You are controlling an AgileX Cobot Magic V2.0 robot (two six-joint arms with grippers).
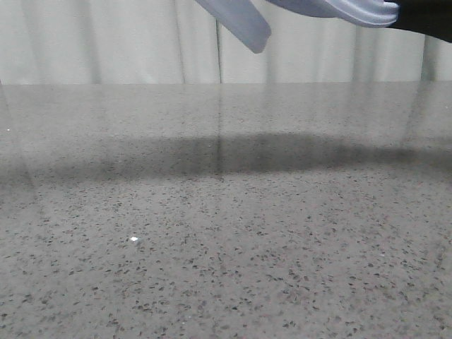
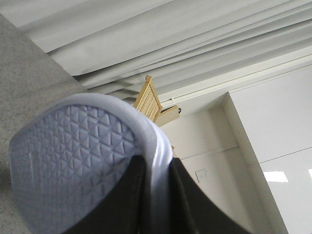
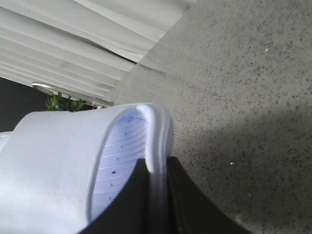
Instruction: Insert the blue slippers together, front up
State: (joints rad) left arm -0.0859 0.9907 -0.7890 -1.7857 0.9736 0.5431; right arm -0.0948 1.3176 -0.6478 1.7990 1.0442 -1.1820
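Both blue slippers are held up in the air. In the front view one pale blue slipper (image 1: 240,21) slants down from the top edge at centre. Beside it the second slipper (image 1: 346,10) lies along the top right, held by a dark gripper part (image 1: 427,18). My left gripper (image 2: 157,187) is shut on the sole rim of a slipper (image 2: 73,161) whose triangle-patterned underside faces the camera. My right gripper (image 3: 157,195) is shut on the side wall of the other slipper (image 3: 58,161), whose lined footbed shows.
A speckled grey table (image 1: 226,233) fills the front view, with a broad shadow across its middle. Pale curtains (image 1: 106,42) hang behind. A wooden chair (image 2: 148,97) and a green plant (image 3: 66,103) show in the background.
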